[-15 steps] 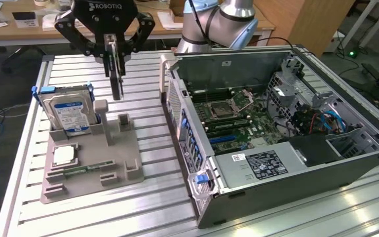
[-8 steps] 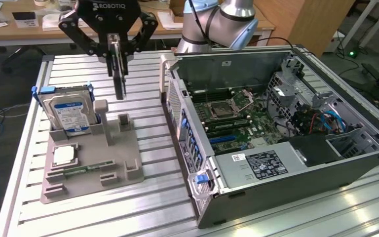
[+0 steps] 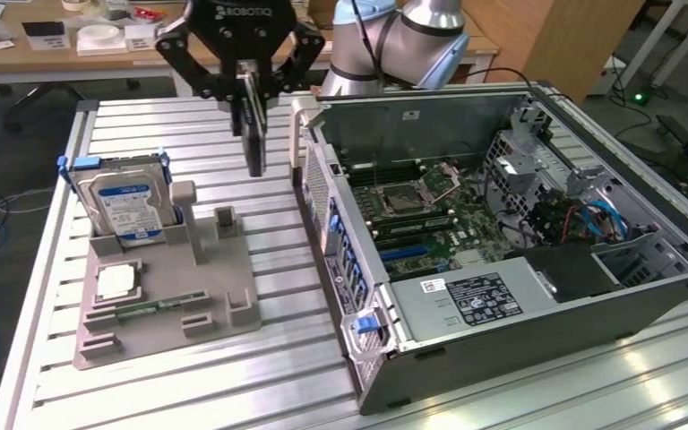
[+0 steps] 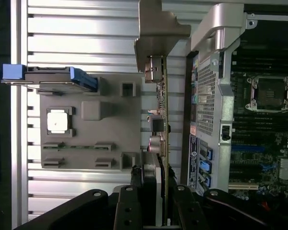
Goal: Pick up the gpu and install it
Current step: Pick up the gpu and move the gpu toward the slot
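Tool (image 3: 248,85) clamped on the gpu (image 3: 254,134) by its upper end, the card hanging upright and edge-on above the desk (image 3: 201,385) near its far edge, between a grey parts holder (image 3: 171,296) carrying a hard drive (image 3: 129,206) and the open computer case (image 3: 500,233), its motherboard (image 3: 440,224) exposed.
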Action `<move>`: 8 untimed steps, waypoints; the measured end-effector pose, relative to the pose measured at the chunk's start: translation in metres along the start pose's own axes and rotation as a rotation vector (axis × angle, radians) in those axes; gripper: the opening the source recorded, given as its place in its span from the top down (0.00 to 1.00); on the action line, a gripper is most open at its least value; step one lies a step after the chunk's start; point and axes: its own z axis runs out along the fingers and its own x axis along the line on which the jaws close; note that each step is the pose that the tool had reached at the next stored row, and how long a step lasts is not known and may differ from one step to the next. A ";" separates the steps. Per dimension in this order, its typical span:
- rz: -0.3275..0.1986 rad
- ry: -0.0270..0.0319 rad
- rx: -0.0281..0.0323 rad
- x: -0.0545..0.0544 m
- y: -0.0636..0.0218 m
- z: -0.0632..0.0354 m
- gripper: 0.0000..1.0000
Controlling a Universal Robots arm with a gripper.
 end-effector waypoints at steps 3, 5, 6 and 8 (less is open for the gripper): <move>0.000 0.0000 0.0000 -0.012 -0.0002 0.0001 0.72; 0.000 -0.0001 -0.0001 -0.019 -0.0003 0.0001 0.72; 0.000 0.0001 0.0000 -0.023 -0.0003 0.0000 0.72; 0.000 0.0001 0.0002 -0.029 -0.0005 0.0000 0.72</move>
